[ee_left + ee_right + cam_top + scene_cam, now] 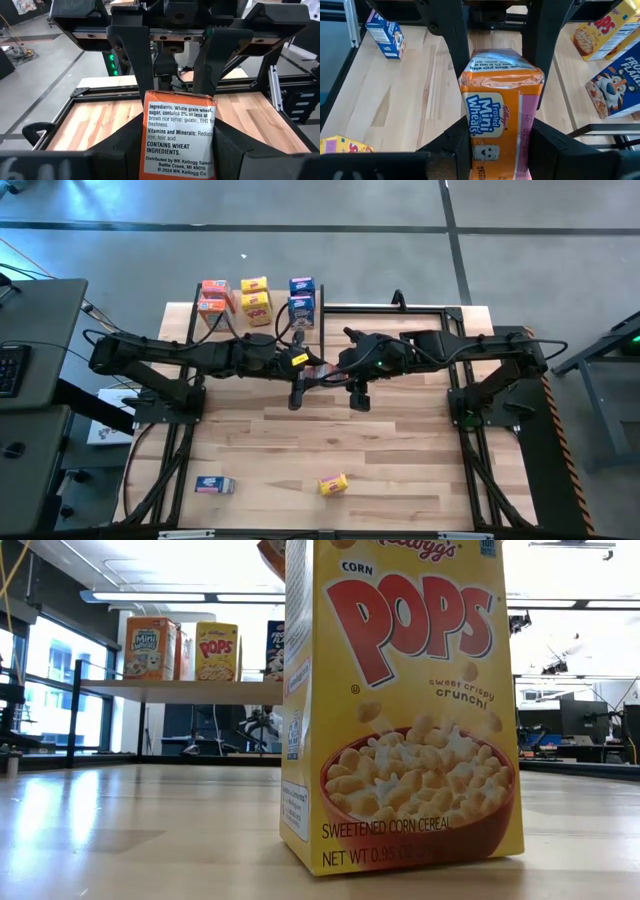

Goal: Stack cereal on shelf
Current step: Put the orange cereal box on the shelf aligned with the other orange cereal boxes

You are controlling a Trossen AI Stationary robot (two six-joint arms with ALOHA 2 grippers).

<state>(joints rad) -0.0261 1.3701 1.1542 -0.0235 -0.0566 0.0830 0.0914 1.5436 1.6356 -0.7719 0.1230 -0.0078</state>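
Cereal is spread over three places: an orange Frosted Mini-Wheats box (pixel 500 115) is held in mid-air between the two arms above the middle of the surface (pixel 400 470), six boxes stand on the shelf (pixel 330 330) at the far side, and two lie near the front edge. The right hand (pixel 497 132) is clamped on the orange box's long sides, and the left hand (pixel 177 145) has its fingers pressed against the same box from the opposite end, so both hands grip it at once. On the shelf two orange boxes (pixel 212 298), two yellow Corn Pops boxes (pixel 256 300) and two blue boxes (pixel 302 298) stand in a row, one of each pair just behind the other. A blue box (pixel 214 485) lies flat near the front left, and a yellow box (pixel 332 484) stands close to the low camera, well apart from it.
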